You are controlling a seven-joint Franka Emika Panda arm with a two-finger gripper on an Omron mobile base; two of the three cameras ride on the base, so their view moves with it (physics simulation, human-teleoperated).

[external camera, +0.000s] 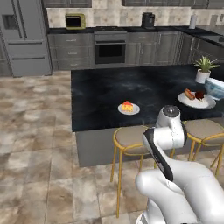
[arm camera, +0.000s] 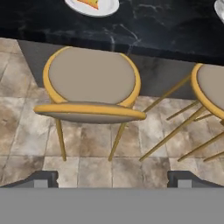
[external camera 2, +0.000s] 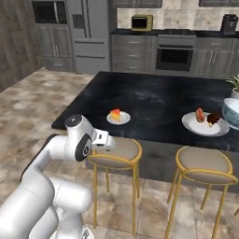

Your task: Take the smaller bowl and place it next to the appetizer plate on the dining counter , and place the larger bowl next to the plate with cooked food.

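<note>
The dining counter (external camera: 100,94) is a black marble slab. On its near edge rests the appetizer plate (external camera: 128,107) with a red wedge, also at the top of the hand view as the appetizer plate (arm camera: 92,5). To the right lies the plate with cooked food (external camera: 196,99). The larger bowl (external camera: 215,87), white and blue, stands just beyond the right side of that plate. The smaller bowl is out of view. My gripper (arm camera: 112,179) hangs open and empty over a stool (arm camera: 92,81) in front of the counter, below the appetizer plate.
Two gold-framed stools (external camera: 131,138) (external camera: 205,131) stand along the counter's near side. A potted plant (external camera: 203,70) sits behind the cooked-food plate. Grey cabinets, an oven (external camera: 110,48) and a fridge (external camera: 24,35) line the far wall. Tiled floor lies open to the left.
</note>
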